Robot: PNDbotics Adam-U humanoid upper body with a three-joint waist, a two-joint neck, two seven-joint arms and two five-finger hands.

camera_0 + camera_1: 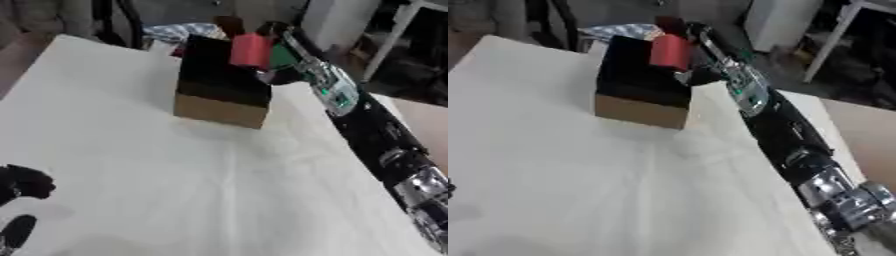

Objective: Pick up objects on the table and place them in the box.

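Your right arm point(367, 120) reaches in from the lower right edge and runs up along the table's right side to the box point(223, 85); the forearm shows a silver joint near the bottom and a green-lit patch higher up.

Your right hand point(278, 35) is at the far top corner of the box; it is blurred, so you cannot tell from either view how its fingers are set, nor whether they close round anything.

A red cylindrical object point(251, 50) sits high at the box's upper right, over its dark opening and just beside the right hand; whether the hand grips it, or whether it touches the box rim, cannot be told.

The box is cardboard, brown on its near wall and dark above and inside; it stands on the far half of the white table point(175, 175), nearer the right edge than the left.

Just behind the red object, a green patch point(282, 57) shows; what it is cannot be made out.

Your left hand point(22, 185) shows at the lower left edge of the left eye view, low over the table and well apart from the box; dark fingers appear curled, holding nothing you can see; the right eye view catches only a sliver of it.
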